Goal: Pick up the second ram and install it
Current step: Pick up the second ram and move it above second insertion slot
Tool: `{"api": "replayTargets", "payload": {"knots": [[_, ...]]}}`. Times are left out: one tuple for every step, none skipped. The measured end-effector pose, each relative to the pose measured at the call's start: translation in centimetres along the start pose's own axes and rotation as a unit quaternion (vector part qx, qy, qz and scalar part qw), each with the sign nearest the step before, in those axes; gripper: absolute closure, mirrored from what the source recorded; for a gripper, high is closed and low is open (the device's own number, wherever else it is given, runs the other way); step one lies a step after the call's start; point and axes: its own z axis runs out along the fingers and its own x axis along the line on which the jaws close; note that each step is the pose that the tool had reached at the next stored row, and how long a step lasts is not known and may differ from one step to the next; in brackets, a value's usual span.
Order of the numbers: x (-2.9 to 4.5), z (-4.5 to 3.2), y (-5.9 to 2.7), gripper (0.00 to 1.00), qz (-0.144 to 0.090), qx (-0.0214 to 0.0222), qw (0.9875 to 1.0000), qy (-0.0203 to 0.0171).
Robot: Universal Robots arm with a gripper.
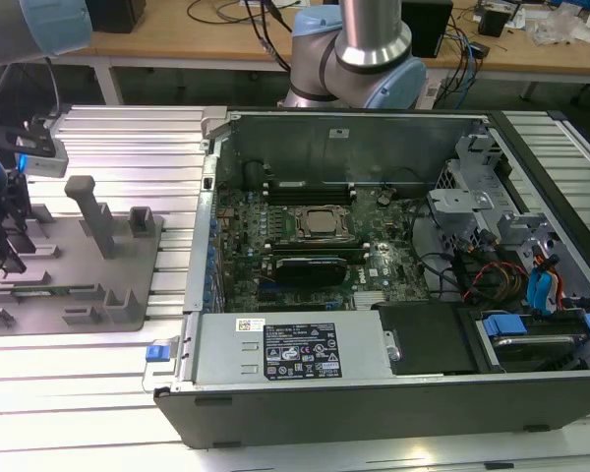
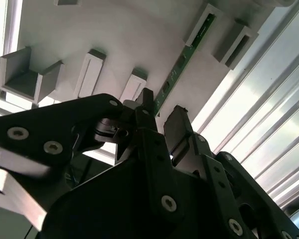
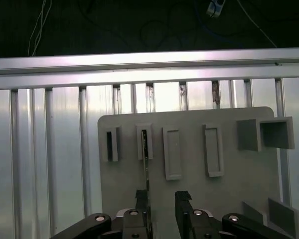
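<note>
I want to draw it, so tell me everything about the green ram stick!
The ram is a thin, long, dark green board with small dark parts along it. It stands on its edge on the grey tray, one end tucked in a grey slot. The open gripper is close to its other end; whether they touch is unclear.

We see a ribbed metal table [image 1: 108, 147] stretching across the whole scene. On it, toward the exterior view's left, lies a flat grey tray [image 1: 128, 275] with upright posts. Close beside the tray, toward the exterior view's right, stands an open computer case [image 1: 374, 408], its lid off.
</note>
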Motion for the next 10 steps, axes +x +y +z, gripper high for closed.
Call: {"api": "replayTargets", "payload": {"knots": [[0.13, 0.17, -0.01, 0.66, 0.0, 0.0, 1.0, 0.0], [0.17, 0.31, -0.01, 0.66, 0.0, -0.0001, 1.0, 0.0001], [0.19, 0.44, -0.02, 0.66, 0.0, -0.0001, 1.0, 0.0001], [0.21, 0.52, -0.03, 0.66, 0.0, -0.0001, 1.0, 0.0001], [0.24, 0.68, -0.04, 0.66, 0.0, -0.0001, 1.0, 0.0001], [0.26, 0.74, -0.04, 0.66, 0.0, -0.0001, 1.0, 0.0001], [0.27, 0.77, -0.04, 0.66, 0.0, -0.0001, 1.0, 0.0001], [0.29, 0.83, -0.05, 0.66, 0.0, -0.0001, 1.0, 0.0001], [0.3, 0.87, -0.05, 0.66, 0.0, -0.0001, 1.0, 0.0001], [0.3, 0.9, -0.05, 0.66, 0.0, -0.0001, 1.0, 0.0001]]}}
